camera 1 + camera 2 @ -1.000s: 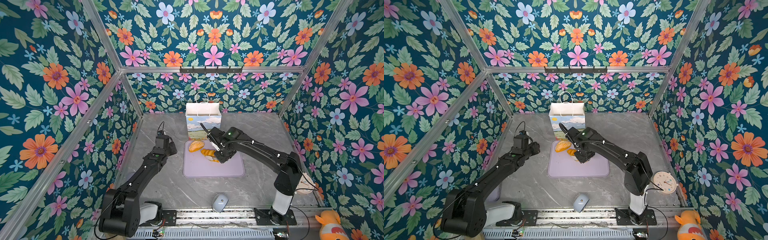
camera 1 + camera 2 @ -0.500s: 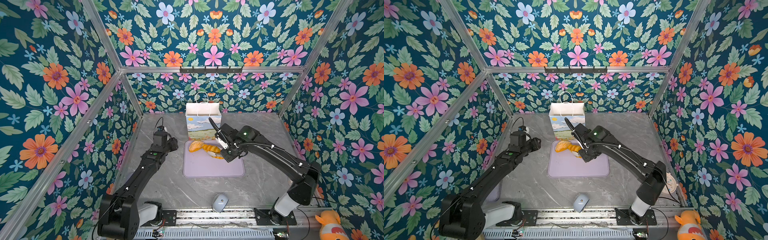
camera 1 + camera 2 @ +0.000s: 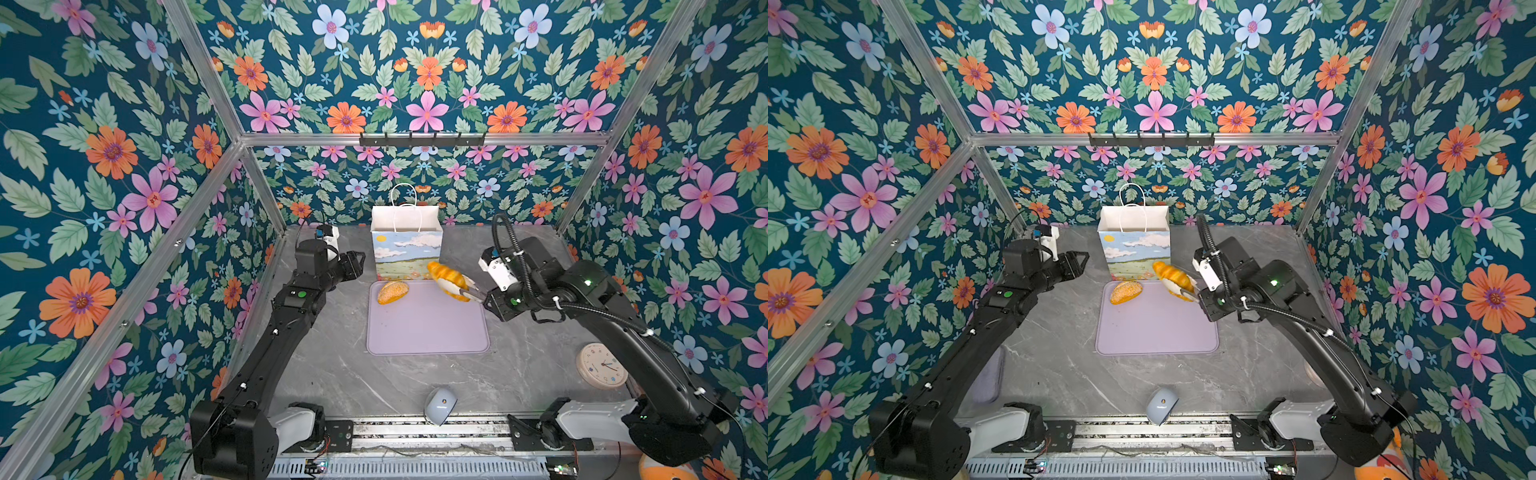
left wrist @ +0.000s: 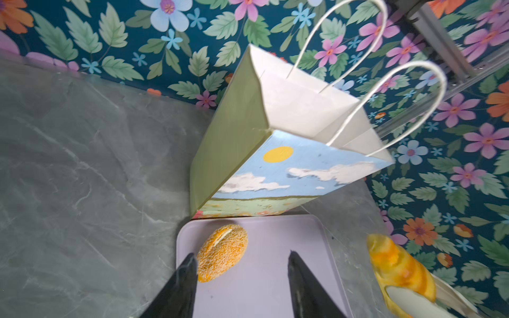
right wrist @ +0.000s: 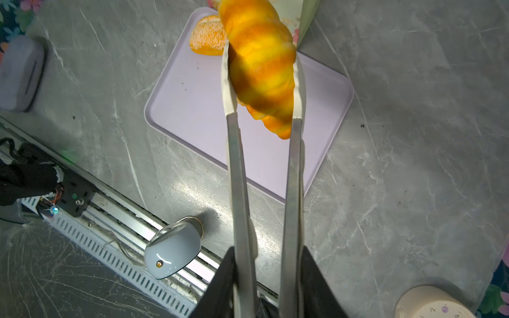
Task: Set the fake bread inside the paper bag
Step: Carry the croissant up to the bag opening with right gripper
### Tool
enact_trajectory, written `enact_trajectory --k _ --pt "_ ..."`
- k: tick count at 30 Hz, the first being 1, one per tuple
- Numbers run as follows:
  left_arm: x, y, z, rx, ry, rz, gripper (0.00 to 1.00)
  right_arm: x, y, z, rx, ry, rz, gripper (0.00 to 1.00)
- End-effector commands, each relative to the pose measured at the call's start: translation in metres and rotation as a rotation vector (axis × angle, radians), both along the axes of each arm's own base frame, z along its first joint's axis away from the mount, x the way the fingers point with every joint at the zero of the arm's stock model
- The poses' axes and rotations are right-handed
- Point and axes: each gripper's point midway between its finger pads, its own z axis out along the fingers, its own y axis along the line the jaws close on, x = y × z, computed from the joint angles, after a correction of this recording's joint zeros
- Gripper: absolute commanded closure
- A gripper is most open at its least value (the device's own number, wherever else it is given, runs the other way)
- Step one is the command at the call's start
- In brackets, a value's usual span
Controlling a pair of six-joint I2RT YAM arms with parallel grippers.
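The paper bag [image 3: 407, 245] [image 3: 1133, 245] stands upright and open at the back, with its sky print facing me [image 4: 289, 165]. My right gripper [image 3: 484, 297] [image 5: 268, 253] is shut on metal tongs [image 5: 237, 179]. The tongs pinch a ridged croissant of fake bread [image 3: 446, 274] [image 3: 1173, 272] [image 5: 261, 63] in the air at the bag's front right corner. A seed-speckled bun [image 3: 392, 291] [image 4: 221, 252] lies on the lilac tray [image 3: 428, 328] just in front of the bag. My left gripper [image 3: 357, 264] [image 4: 242, 261] hangs open and empty left of the bag, over the bare counter.
A round clock [image 3: 601, 365] lies at the right, and a pale blue mouse-like object [image 3: 439, 405] rests by the front rail. A grey pad [image 3: 986, 378] sits by the left wall. An orange plush toy [image 3: 660, 469] is outside the front right corner.
The right arm lifted the croissant off the tray in the tongs and swung back to the right. The left gripper moved closer to the bag.
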Motion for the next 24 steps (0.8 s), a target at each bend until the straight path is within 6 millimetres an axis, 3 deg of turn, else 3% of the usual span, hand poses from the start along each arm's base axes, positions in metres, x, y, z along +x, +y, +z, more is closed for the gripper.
enact_trajectory --k 1,5,11,19,24 --pt "-0.001 -0.017 0.017 -0.042 -0.014 -0.1 0.46 0.005 0.009 0.027 0.089 -0.095 0.086 0.71" --pt "0.007 -0.027 0.03 -0.064 -0.006 -0.141 0.47 0.02 -0.003 0.051 0.128 -0.146 0.068 0.71" --pt "0.01 -0.046 0.049 -0.097 -0.031 -0.252 0.46 0.066 -0.033 0.088 0.246 -0.232 -0.005 0.71" --pt "0.035 -0.042 0.048 -0.011 -0.006 -0.219 0.46 0.116 -0.044 0.115 0.238 -0.329 0.023 0.71" --pt "0.047 -0.045 0.055 -0.006 -0.027 -0.229 0.46 0.13 -0.032 0.125 0.254 -0.373 0.131 0.7"
